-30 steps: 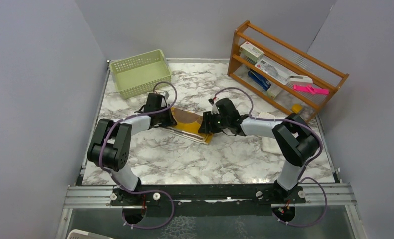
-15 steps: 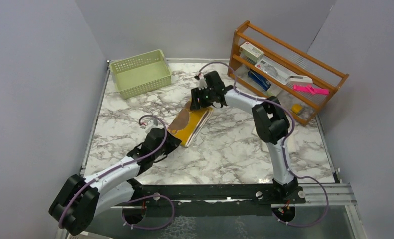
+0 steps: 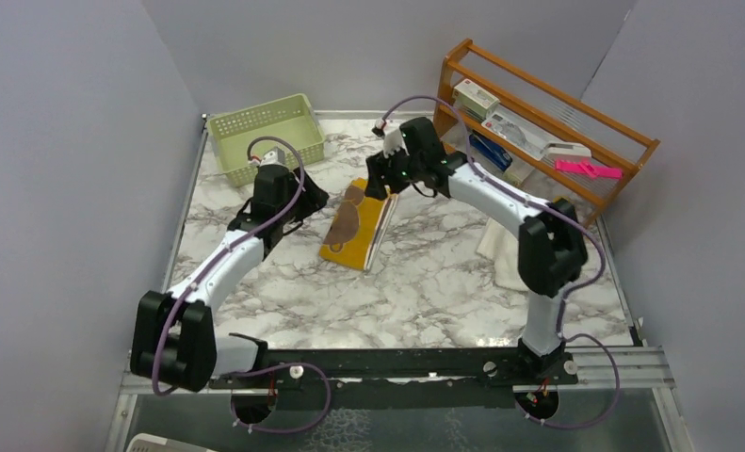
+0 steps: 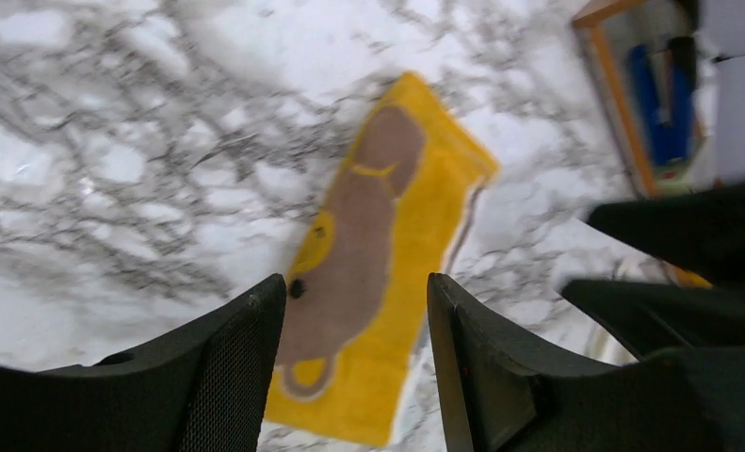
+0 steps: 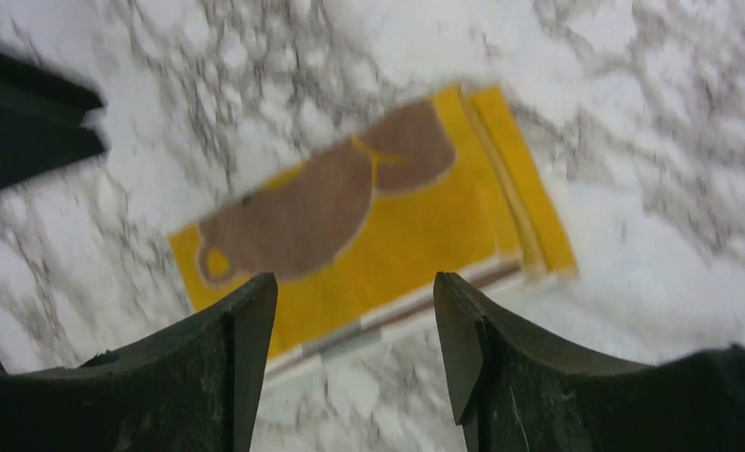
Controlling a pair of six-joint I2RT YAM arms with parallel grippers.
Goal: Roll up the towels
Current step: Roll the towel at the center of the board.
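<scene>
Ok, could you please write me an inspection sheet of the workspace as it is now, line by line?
Surface: marble-pattern table, no spill seen.
Job's things: yellow towel lies flat and folded, not rolled; cream towel only partly in view at the right side.
Clutter: green basket far left; wooden rack far right, holding small items.
Grippers: left gripper open, holding nothing; right gripper open, holding nothing.
Cables: purple cables run along both arms, not touching the towels.
Surroundings: grey walls on three sides; nothing else seen.
</scene>
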